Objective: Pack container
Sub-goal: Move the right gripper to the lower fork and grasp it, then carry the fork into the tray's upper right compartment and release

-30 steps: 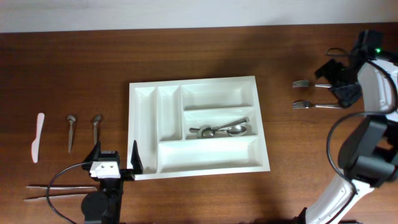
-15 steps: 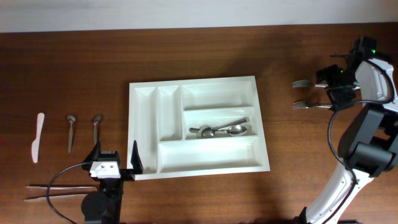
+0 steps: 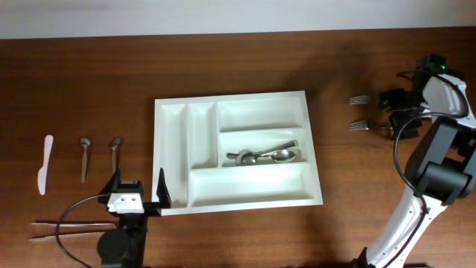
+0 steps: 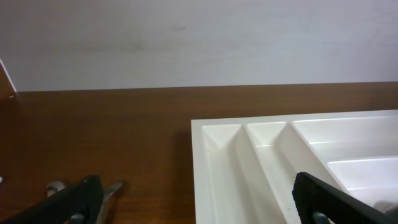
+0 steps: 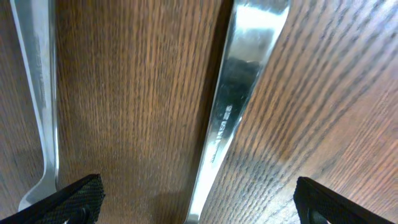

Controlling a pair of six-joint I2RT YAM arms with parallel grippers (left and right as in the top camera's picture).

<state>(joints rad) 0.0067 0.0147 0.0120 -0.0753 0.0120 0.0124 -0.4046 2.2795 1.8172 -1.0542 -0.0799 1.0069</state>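
Observation:
The white cutlery tray (image 3: 234, 195) lies mid-table with spoons (image 3: 262, 156) in its middle wide compartment. It also shows in the left wrist view (image 4: 261, 155). Two forks (image 3: 361, 100) (image 3: 362, 125) lie at the far right. My right gripper (image 3: 396, 112) hangs open low over their handles; its wrist view shows one handle (image 5: 230, 99) between the fingertips and the other (image 5: 34, 81) at the left. My left gripper (image 3: 137, 195) is open and empty by the tray's front left corner.
At the left lie a white plastic knife (image 3: 44, 164), two small spoons (image 3: 85, 156) (image 3: 114, 152) and long thin utensils (image 3: 71, 227) near the front edge. A pale wall runs behind the table's far edge.
My right gripper has shifted and turned over the two forks' handles, settling lower over them. The left arm has not moved.

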